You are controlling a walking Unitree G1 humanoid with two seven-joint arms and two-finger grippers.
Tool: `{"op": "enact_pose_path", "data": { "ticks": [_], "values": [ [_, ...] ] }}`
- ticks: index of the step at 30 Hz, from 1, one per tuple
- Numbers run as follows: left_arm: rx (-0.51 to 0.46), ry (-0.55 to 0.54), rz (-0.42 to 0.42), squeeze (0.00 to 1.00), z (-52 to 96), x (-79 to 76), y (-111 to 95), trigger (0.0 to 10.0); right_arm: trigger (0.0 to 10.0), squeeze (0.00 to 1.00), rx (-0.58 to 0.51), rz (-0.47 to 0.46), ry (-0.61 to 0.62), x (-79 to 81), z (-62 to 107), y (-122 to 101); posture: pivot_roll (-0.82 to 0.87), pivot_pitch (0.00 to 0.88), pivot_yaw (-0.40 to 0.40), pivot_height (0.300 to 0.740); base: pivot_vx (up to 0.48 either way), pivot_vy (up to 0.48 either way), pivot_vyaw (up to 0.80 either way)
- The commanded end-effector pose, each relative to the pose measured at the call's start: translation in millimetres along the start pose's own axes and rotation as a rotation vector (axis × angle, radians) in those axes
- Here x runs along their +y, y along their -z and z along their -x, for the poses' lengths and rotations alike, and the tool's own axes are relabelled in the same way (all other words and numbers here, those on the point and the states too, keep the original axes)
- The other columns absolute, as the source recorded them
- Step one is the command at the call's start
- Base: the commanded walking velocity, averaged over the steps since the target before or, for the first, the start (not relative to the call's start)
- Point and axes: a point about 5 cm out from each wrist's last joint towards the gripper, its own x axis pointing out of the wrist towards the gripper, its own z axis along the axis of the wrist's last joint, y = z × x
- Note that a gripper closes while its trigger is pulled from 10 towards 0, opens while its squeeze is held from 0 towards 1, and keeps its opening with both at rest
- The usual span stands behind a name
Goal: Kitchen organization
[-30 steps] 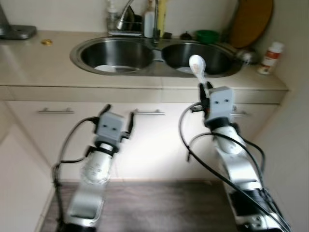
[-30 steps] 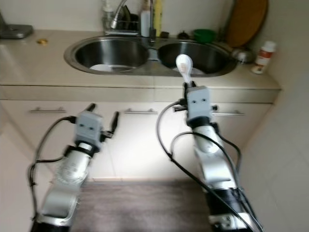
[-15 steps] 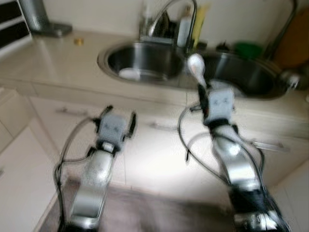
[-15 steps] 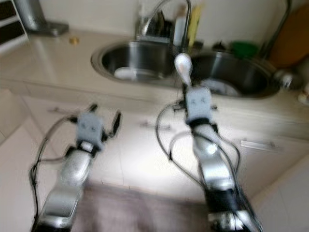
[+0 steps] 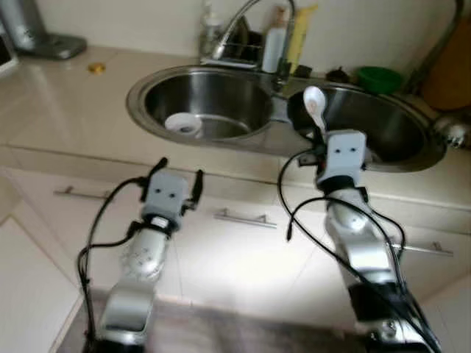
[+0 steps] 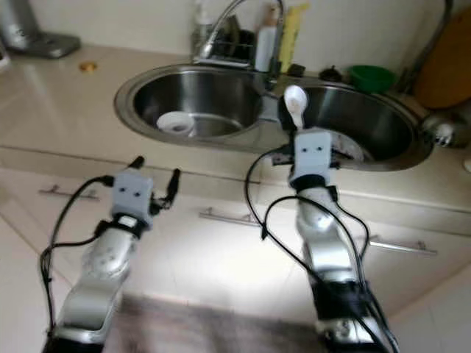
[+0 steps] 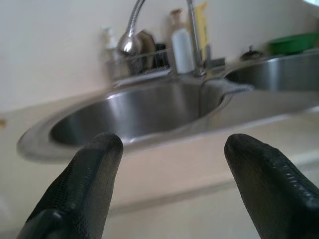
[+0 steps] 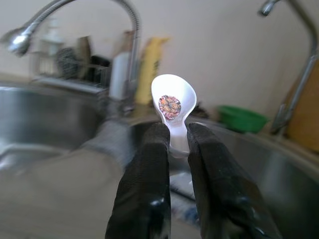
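The right gripper (image 8: 172, 144) clamps the white spoon (image 8: 173, 102) upright; keep it level toward the sink (image 5: 221, 140), while the left gripper (image 7: 169, 164) hangs open.

White spoon (image 8: 173, 102): upright, bowl up, patterned spot inside bowl, handle pinched between right gripper (image 8: 173, 144) fingers.

A double stainless-steel sink (image 5: 140, 110) is set into the beige table (image 5: 59, 103), above a row of cabinet doors with bar handles (image 5: 239, 218). A small white round dish (image 5: 182, 124) lies in the left basin. Behind the sink stand a curved faucet (image 5: 235, 26), a white bottle (image 5: 274, 50) and, to the right, a green bowl (image 5: 378, 77). The right pincer (image 5: 319, 138), before the right basin, holds a white ceramic spoon (image 5: 314, 105) upright; the left pincer (image 5: 176, 170) hangs before the table edge, below the left basin.
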Motion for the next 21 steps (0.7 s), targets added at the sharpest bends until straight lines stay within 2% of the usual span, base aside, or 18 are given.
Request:
{"op": "enact_pose_path", "data": {
  "ticks": [1, 16, 21],
  "values": [
    [-0.011, -0.022, -0.018, 0.0, -0.2, 8.6, -2.7, 10.0, 10.0, 0.0, -0.011, -0.019, -0.006, 4.7, -2.9, -5.0, 0.14, 0.0, -0.081, 0.74, 0.352, 0.0, 0.0],
    [-0.025, -0.037, -0.02, 0.0, -1.4, 10.6, -5.3, 10.0, 10.0, 0.0, 0.041, -0.071, 0.026, -0.6, -8.4, -4.0, 0.14, 0.0, -0.081, 0.74, 0.351, 0.0, 0.0],
    [-0.028, -0.035, -0.019, 0.0, -1.2, 10.3, -5.6, 10.0, 10.0, 0.0, 0.115, -0.075, 0.053, -6.7, -11.1, 2.9, 0.14, 0.0, -0.082, 0.74, 0.327, 0.0, 0.0]
  ]
}}
